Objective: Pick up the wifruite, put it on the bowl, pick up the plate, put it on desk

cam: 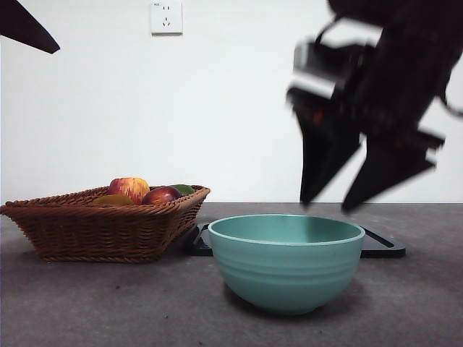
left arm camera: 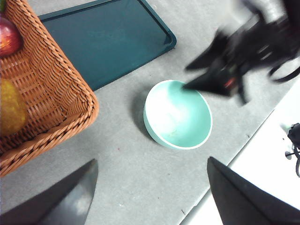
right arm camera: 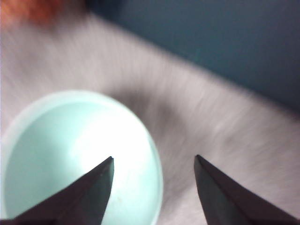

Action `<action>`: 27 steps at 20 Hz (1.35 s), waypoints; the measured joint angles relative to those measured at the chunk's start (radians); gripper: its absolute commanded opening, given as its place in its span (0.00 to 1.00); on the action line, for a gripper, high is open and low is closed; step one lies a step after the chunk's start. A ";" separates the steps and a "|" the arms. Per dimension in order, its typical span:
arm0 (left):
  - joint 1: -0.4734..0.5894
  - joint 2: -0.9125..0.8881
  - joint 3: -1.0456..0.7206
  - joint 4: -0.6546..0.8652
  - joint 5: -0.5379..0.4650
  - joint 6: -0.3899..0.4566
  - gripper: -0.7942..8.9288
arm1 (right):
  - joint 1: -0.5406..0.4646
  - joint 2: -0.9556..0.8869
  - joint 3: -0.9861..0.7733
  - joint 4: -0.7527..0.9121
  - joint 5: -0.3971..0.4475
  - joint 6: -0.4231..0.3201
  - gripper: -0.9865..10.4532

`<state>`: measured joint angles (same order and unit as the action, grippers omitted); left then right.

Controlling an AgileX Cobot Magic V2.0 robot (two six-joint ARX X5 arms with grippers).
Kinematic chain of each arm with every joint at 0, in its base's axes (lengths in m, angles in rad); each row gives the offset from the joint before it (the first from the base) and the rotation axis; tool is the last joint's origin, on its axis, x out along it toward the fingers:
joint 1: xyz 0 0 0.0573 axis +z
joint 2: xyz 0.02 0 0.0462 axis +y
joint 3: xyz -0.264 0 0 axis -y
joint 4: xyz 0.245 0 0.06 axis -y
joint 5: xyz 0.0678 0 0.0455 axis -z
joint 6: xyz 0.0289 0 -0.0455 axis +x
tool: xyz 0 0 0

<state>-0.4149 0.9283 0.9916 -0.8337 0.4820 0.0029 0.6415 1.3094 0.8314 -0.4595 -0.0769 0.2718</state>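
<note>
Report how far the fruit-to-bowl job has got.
Nothing looks done yet: the bowl is empty and the fruit sits in the wicker basket. In hand: the right claw, open and holding nothing, is above the bowl's rim, blurred with motion. The left claw is open, high above the desk. Left: moving the fruit into the bowl, then the plate step; the black tray lies behind the bowl.

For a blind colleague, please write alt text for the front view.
A mint-green bowl stands empty on a grey desk, with the right pincer open in the air just above its far rim. To its left, a wicker basket holds fruit; a black tray lies behind.
</note>
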 measured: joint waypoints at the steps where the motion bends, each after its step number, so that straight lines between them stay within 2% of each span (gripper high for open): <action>1: 0.000 0.000 0.000 0.000 0.000 0.000 0.47 | 0.000 -0.037 0.015 -0.011 0.007 0.000 0.33; 4: 0.000 0.000 0.000 0.000 0.000 0.000 0.47 | 0.000 -0.166 0.064 -0.093 0.021 -0.003 0.33; 6: 0.000 0.000 0.000 0.000 0.000 0.000 0.47 | 0.000 -0.236 0.081 -0.143 0.002 -0.008 0.33; 14: 0.000 0.000 0.000 0.000 0.000 0.000 0.47 | 0.000 -0.443 0.084 -0.344 -0.261 -0.013 0.33; 19: 0.000 0.000 0.000 0.000 0.000 0.000 0.47 | 0.000 -0.463 0.084 -0.454 -0.263 -0.031 0.33; 27: 0.000 0.000 0.000 0.000 0.000 0.000 0.47 | 0.000 -0.463 0.084 -0.449 -0.263 -0.037 0.33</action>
<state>-0.4149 0.9279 0.9916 -0.8341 0.4820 0.0025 0.6415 0.8459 0.9157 -0.9081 -0.3401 0.2348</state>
